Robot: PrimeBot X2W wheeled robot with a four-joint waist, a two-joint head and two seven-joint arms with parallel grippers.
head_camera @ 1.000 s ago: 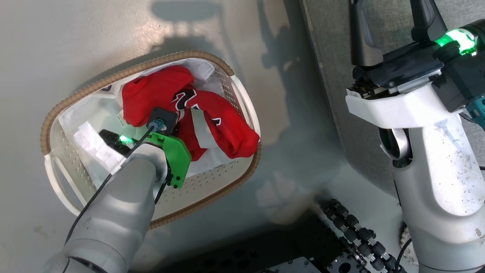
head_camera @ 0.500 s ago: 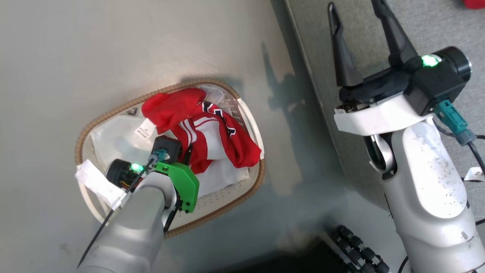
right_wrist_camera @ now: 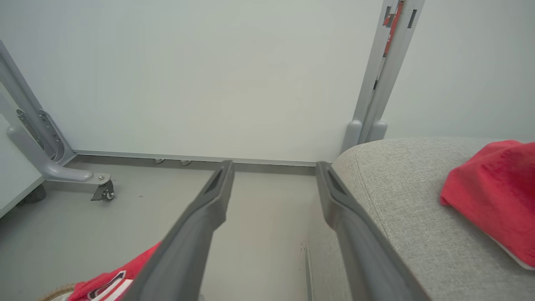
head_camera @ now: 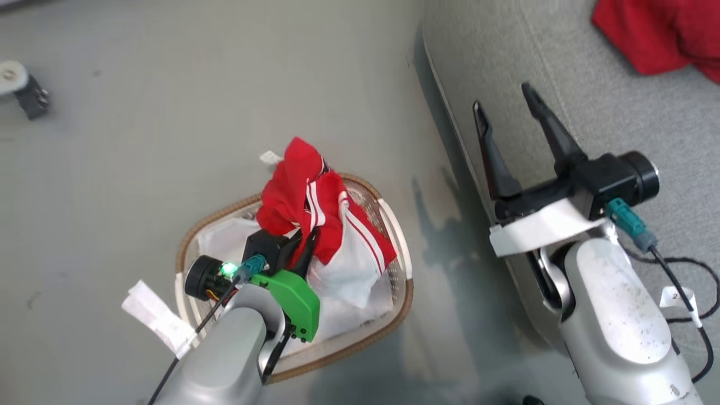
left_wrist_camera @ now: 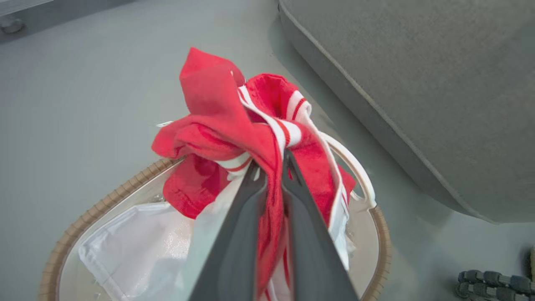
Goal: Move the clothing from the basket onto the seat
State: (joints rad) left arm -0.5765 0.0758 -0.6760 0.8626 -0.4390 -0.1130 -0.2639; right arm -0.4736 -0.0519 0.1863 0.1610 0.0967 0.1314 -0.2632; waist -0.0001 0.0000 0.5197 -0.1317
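Note:
My left gripper [head_camera: 304, 247] [left_wrist_camera: 271, 161] is shut on the red clothing with white stripes [head_camera: 306, 208] [left_wrist_camera: 234, 129], which hangs bunched above the basket [head_camera: 394, 225] [left_wrist_camera: 363, 175]. A white panel of the garment droops toward the basket's white liner [left_wrist_camera: 129, 246]. A second, plain red garment [head_camera: 658, 34] [right_wrist_camera: 493, 196] lies on the grey seat [head_camera: 590, 95] [right_wrist_camera: 401, 209] at the upper right. My right gripper [head_camera: 506, 104] [right_wrist_camera: 273, 167] stands open and empty over the seat's left edge.
The basket sits on grey floor [head_camera: 169, 112], just left of the seat. A caster foot [head_camera: 22, 90] of a grey frame [right_wrist_camera: 46, 167] stands at the far left. A black cable [head_camera: 686, 270] trails over the seat by my right arm.
The head camera has risen and shifted. My left gripper has lifted the striped garment up out of the basket, where it lay spread before. The plain red garment on the seat has come into view.

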